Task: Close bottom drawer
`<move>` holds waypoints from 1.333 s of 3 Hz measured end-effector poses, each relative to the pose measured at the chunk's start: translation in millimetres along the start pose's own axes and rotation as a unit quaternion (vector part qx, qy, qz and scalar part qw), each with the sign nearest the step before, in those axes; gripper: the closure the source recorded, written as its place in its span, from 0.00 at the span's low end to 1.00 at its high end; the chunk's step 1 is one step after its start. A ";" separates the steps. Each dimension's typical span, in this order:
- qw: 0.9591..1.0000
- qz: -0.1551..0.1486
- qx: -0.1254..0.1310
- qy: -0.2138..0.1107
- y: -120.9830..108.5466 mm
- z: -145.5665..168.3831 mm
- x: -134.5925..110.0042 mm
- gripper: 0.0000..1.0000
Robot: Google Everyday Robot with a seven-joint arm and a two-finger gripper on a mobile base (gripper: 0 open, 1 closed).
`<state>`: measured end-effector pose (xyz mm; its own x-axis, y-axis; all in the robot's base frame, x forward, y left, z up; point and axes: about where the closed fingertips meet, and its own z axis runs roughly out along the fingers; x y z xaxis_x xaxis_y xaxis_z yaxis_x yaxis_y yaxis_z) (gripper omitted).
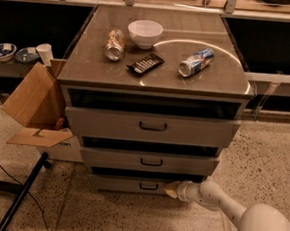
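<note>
Camera view shows the bottom drawer (pixel 122 184) low on the cabinet (pixel 88 68), near the floor (pixel 127 219), pulled out a little way. It looks like stiff, heavy metal that slides straight, so I think a flat push on its front would do. The gripper (pixel 171 190) is up against that front, just right of the handle (pixel 148 186), its jaws pinched together on nothing.

Nothing is showing that can be read: the blue-and-white can (pixel 196 62) and the silver can (pixel 115 44) lying on the cabinet top (pixel 88 68) are carrying printed wrappers, but no word or brand is coming through. The gripper (pixel 171 190) is sitting low at the front of the bottom drawer (pixel 114 184), just right of its handle (pixel 148 186).
</note>
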<state>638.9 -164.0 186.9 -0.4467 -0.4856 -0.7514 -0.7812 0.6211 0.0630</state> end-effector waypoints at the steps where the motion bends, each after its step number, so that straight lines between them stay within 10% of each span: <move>1: 1.000 0.003 -0.003 0.009 2.3 -0.9 5.3 1.00; 4: 0.999 0.010 -0.017 0.045 24.8 -35.1 33.9 1.00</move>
<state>589.0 -186.6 186.0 -0.4986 -0.5276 -0.6878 -0.7852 0.6111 0.1005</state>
